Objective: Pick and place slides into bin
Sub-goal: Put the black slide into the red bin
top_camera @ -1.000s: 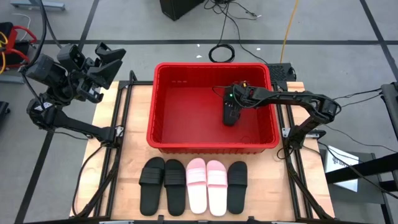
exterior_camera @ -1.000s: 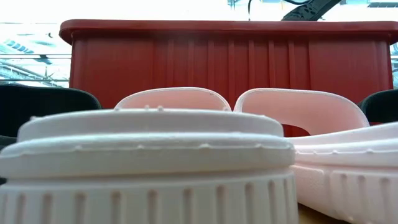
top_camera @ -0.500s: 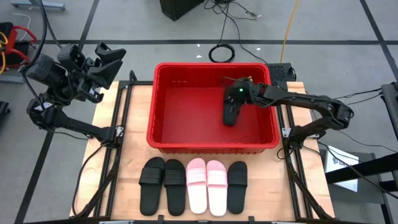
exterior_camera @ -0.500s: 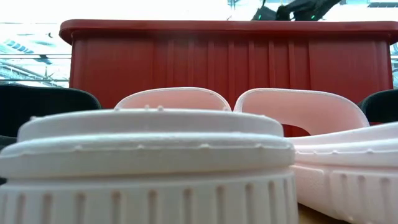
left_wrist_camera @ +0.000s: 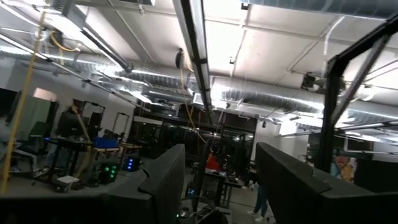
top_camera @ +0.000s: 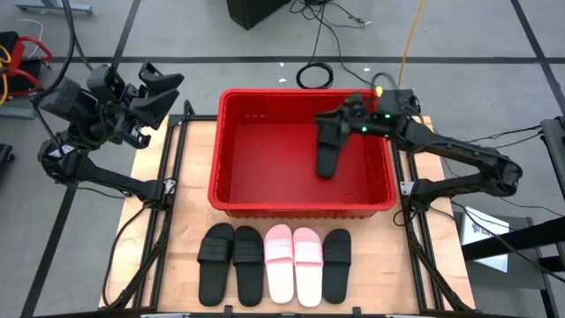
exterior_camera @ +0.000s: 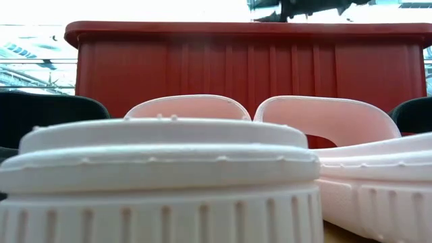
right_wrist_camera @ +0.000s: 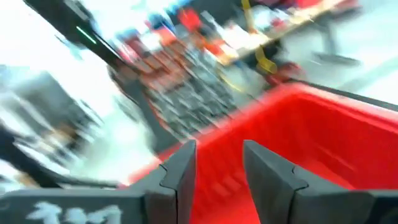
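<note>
One black slide (top_camera: 327, 161) lies flat on the floor of the red bin (top_camera: 231, 150), in its right half. My right gripper (top_camera: 334, 124) hangs over the bin above the slide's far end, open and empty. Its wrist view (right_wrist_camera: 217, 180) shows only the bin's red wall (right_wrist_camera: 311, 124) between the fingers. Five slides lie side by side on the table in front of the bin: two black (top_camera: 231, 263), two light pink (top_camera: 294, 263) and one black (top_camera: 336, 264). My left gripper (top_camera: 154, 93) is open and empty, raised off the table's left side (left_wrist_camera: 221, 186).
In the low view the pink slides (exterior_camera: 202, 169) fill the foreground and the bin's ribbed near wall (exterior_camera: 250, 64) stands behind them. Black frame rails (top_camera: 168, 185) run along both sides of the wooden table. Cables (top_camera: 315, 75) lie on the floor behind the bin.
My right gripper has risen from the black slide in the bin and drawn toward the table's far edge and right, tipping up. The slide has stayed on the bin floor.
</note>
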Controlling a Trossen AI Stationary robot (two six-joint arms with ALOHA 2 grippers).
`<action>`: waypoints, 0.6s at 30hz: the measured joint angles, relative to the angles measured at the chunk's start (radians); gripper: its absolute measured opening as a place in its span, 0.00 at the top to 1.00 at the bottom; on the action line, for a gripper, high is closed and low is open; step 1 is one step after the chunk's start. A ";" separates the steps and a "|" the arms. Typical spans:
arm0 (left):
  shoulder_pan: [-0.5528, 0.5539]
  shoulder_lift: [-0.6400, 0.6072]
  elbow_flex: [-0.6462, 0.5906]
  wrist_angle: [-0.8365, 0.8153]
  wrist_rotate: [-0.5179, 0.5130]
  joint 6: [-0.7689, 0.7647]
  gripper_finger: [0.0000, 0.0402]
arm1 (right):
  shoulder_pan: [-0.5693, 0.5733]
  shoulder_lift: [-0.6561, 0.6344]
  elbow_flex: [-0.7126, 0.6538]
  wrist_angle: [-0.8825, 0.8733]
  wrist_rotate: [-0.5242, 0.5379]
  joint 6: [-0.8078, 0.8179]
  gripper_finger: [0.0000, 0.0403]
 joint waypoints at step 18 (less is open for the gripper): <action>0.000 0.000 0.000 0.001 0.088 0.051 0.50 | 0.290 0.000 0.000 0.779 0.032 0.231 0.69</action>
